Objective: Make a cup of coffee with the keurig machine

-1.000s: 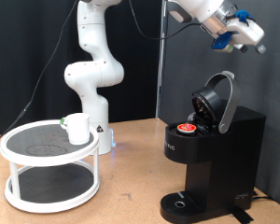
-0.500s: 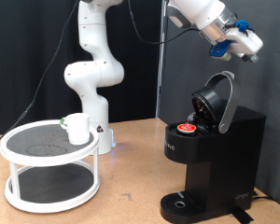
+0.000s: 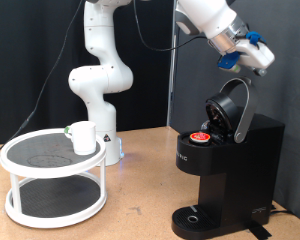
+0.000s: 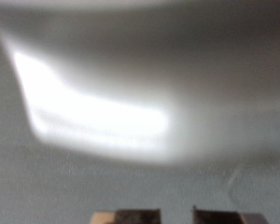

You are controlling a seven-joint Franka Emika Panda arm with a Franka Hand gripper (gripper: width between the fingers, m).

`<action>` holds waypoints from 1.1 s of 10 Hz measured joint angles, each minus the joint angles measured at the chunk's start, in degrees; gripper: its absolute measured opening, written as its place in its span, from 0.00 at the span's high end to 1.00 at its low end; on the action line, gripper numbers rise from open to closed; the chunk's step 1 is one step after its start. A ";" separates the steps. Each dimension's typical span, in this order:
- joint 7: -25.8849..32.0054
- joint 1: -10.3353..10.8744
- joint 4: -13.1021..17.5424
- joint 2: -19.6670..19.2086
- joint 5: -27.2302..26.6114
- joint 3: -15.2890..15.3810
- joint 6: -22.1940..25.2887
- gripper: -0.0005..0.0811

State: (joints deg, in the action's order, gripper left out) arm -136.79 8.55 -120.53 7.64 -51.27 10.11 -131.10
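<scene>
the gripper (image 3: 252,55) is seen in open air just above the raised lid edge of the keurig machine (image 3: 230,150); whether its fingers are apart cannot be told. the cup (image 3: 83,137) is set well apart, on the white tiered stand (image 3: 20,158).

glossy black plastic keurig machine (image 3: 230,165)

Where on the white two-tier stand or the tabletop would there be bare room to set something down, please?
The stand's top tier is bare towards the exterior view's left; the cup takes its right edge. The tabletop lies open between the stand and the keurig machine. It is crowded above the machine: its lid is up, a red-topped pod is seated, and the gripper hangs above.
</scene>
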 joint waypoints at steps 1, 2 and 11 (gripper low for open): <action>1.12 -0.14 -0.59 0.15 -0.23 -0.36 0.04 0.99; 2.48 -0.26 -1.19 0.43 -0.69 -0.78 0.18 0.99; 6.58 -4.71 -6.05 6.79 4.23 -6.10 5.78 0.99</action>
State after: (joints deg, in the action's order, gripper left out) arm -130.21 3.84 -126.58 14.42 -47.04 4.01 -125.32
